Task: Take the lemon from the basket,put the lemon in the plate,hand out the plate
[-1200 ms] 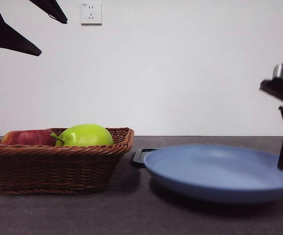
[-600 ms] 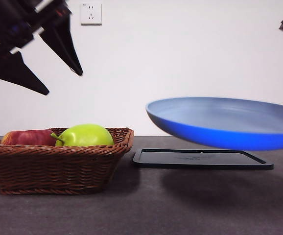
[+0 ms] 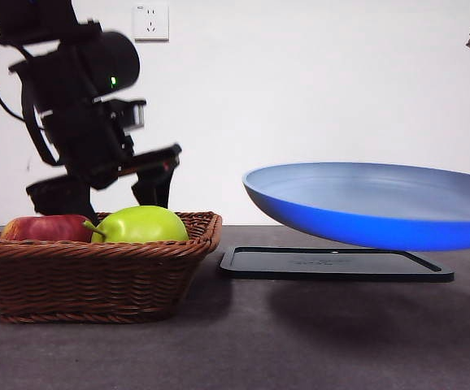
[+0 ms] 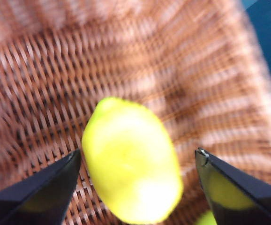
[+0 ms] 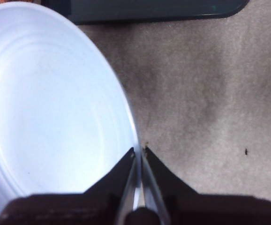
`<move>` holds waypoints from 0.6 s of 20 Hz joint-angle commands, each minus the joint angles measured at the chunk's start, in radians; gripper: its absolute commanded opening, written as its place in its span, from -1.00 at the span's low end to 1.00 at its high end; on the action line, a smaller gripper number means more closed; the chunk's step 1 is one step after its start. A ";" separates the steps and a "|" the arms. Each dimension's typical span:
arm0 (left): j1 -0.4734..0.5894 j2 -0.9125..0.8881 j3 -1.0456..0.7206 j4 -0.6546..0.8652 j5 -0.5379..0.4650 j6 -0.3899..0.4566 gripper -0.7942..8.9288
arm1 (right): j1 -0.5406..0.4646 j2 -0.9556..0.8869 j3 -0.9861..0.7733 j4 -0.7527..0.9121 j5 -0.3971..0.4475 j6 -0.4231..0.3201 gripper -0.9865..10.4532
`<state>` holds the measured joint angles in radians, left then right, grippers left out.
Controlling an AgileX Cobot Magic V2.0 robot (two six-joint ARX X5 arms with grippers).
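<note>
I have the left gripper (image 4: 135, 161) open, jaws straddling the lemon (image 4: 131, 161) on the basket (image 4: 41, 79) floor at frame centre, long axis slanting upper left to lower right. Right gripper (image 5: 139, 152) pinches the plate (image 5: 46, 108) rim, aloft.

No readable text — wall socket (image 3: 151, 22) marking too small.

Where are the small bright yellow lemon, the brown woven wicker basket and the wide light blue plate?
small bright yellow lemon (image 4: 131, 161): left wrist view, middle of its rind.
brown woven wicker basket (image 3: 89, 280): front view, its near woven wall.
wide light blue plate (image 3: 357, 223): front view, its outer underside near the rim.
</note>
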<state>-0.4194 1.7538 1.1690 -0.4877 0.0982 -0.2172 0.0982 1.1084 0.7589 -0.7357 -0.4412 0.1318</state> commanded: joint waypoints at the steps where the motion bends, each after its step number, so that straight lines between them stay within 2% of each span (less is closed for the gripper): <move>1: -0.007 0.050 0.018 0.010 -0.004 0.011 0.03 | 0.001 0.006 0.011 0.009 0.000 0.005 -0.82; 3: -0.007 0.051 0.018 0.024 -0.019 0.015 0.02 | 0.001 0.006 0.011 0.010 0.002 0.005 -0.82; 4: -0.006 0.051 0.018 0.023 -0.019 0.021 -0.08 | 0.001 0.006 0.011 0.011 0.002 0.005 -0.82; 6: -0.007 0.051 0.018 0.024 -0.019 0.038 -0.39 | 0.001 0.006 0.011 0.016 0.002 0.005 -0.82; 7: -0.006 0.049 0.018 0.025 -0.019 0.038 -0.46 | 0.001 0.006 0.011 0.018 0.002 0.005 -0.82; 12: -0.008 -0.092 0.069 -0.052 0.003 0.076 -0.47 | 0.001 0.006 0.011 0.018 0.002 0.007 -0.82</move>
<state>-0.4202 1.6417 1.2198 -0.5449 0.1085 -0.1566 0.0982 1.1084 0.7589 -0.7303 -0.4347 0.1322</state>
